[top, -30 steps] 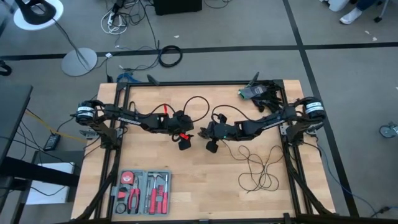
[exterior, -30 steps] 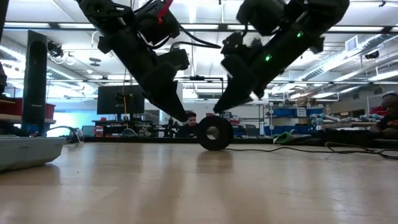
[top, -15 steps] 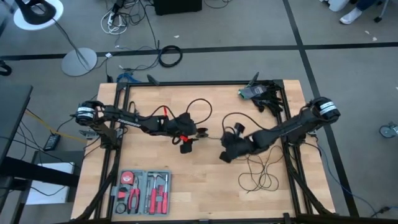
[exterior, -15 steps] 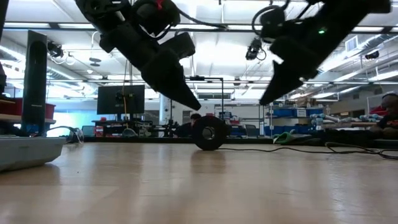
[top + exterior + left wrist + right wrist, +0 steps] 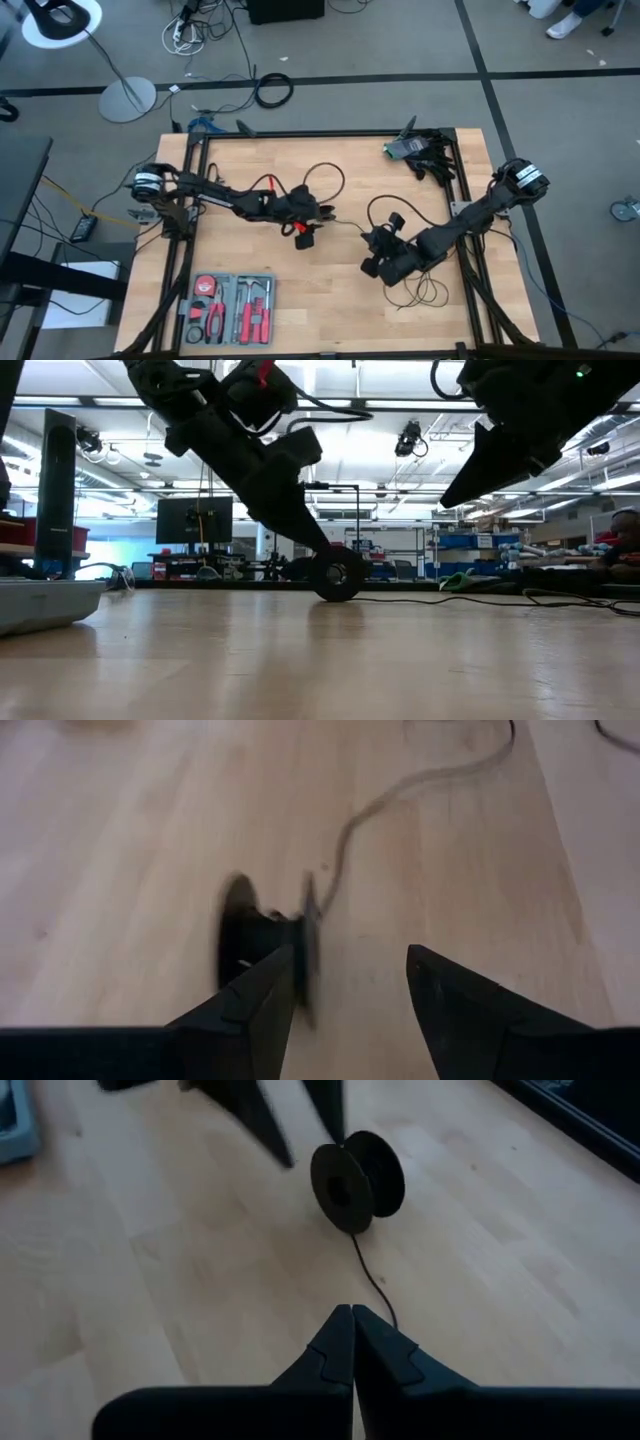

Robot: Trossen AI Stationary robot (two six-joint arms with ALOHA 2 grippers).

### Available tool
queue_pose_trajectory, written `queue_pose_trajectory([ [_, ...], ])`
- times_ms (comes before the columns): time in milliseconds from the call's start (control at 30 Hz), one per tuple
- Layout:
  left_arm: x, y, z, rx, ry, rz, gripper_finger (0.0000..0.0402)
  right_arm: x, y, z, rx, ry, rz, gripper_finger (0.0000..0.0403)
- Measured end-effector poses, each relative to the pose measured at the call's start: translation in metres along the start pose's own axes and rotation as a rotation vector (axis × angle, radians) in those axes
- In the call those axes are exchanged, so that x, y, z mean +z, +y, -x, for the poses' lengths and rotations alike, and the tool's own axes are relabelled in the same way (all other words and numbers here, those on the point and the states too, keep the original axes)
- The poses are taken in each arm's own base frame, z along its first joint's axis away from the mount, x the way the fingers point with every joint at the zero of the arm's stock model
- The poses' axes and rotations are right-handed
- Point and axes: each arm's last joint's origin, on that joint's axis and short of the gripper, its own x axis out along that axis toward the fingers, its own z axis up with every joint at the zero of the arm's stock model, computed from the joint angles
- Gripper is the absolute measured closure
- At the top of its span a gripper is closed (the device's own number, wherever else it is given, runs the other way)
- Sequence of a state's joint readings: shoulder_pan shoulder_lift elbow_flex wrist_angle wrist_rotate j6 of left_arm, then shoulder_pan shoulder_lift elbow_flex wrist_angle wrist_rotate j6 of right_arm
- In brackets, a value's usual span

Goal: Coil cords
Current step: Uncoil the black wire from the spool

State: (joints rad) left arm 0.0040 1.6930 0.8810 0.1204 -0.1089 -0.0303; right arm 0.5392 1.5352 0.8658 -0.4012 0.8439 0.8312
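Standing on edge, puck [image 5: 268, 948] touching left fingers [image 5: 255, 1005].

Wooden table [image 5: 250, 260] carries cord [image 5: 425, 285], spool [image 5: 337, 574], toolbox [image 5: 230, 308]

A pale wood-grain surface [image 5: 330, 300] is seen under a black puck [image 5: 357, 1168] and thin black cords [image 5: 425, 290], beside a grey tray [image 5: 228, 308] of red-handled tools.

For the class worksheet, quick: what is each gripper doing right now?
Left gripper: fingers open, straddling one flange of the spool, not clamped.
Right gripper: fingers closed, the wire running under them; a grip cannot be told.
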Motion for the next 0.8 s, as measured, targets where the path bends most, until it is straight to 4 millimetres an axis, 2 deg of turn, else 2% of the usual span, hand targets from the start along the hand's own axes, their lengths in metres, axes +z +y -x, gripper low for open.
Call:
queue_pose_trajectory([
  [167,0.0005,-0.0045,-0.0109,0.062,0.016,-0.014,0.0206,-0.0001,0.0007,0.0008,0.000,-0.008,-0.016,0.0403],
  [467,0.0052,-0.0032,-0.0108,0.112,0.001,-0.011,0.0217,0.0003,0.0010,0.0006,0.002,-0.011,-0.021,0.0403],
  [667,0.0043,-0.0043,-0.0106,0.115,0.009,-0.011,0.0270,0.0005,0.0009,0.0006,-0.003,-0.018,-0.020,0.0402],
  [800,0.0042,-0.0044,-0.0106,0.115,0.009,-0.010,0.0329,0.0010,0.0013,0.0007,-0.002,-0.024,-0.026,0.0402],
])
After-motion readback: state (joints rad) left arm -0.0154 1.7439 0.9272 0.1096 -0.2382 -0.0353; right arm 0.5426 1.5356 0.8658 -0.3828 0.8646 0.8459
